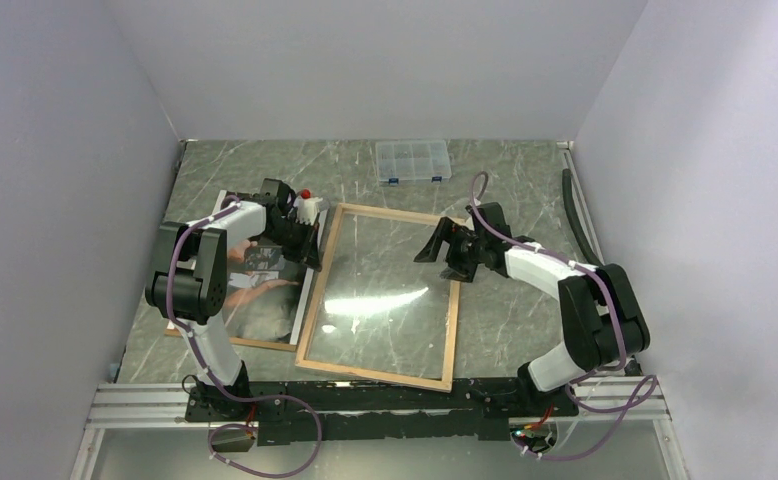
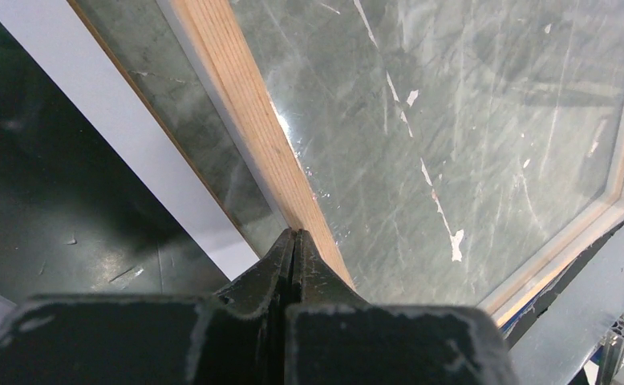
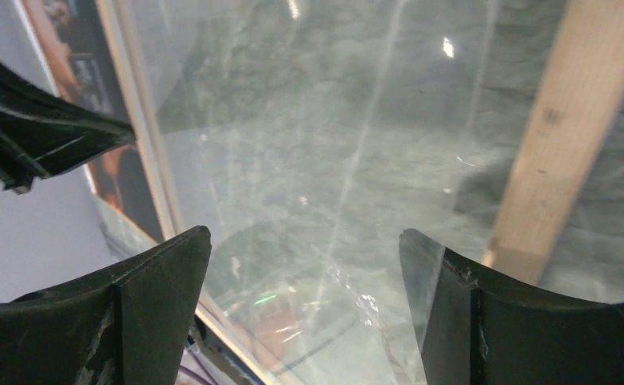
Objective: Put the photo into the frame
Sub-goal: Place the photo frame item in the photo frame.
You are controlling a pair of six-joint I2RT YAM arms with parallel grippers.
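Both seemingly at frame (image 1: 375, 372) edges: left gripper (image 2: 295, 241) pinched, right gripper (image 3: 305, 237) wide

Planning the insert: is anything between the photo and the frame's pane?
Nothing lies on the pane. But the left gripper, shut, sits at the frame edge beside the photo, and the right gripper hangs open above the pane.

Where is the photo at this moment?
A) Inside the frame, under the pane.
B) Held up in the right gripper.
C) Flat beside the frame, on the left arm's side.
C: the photo lies flat next to the frame, whose pane shows only tabletop through it.
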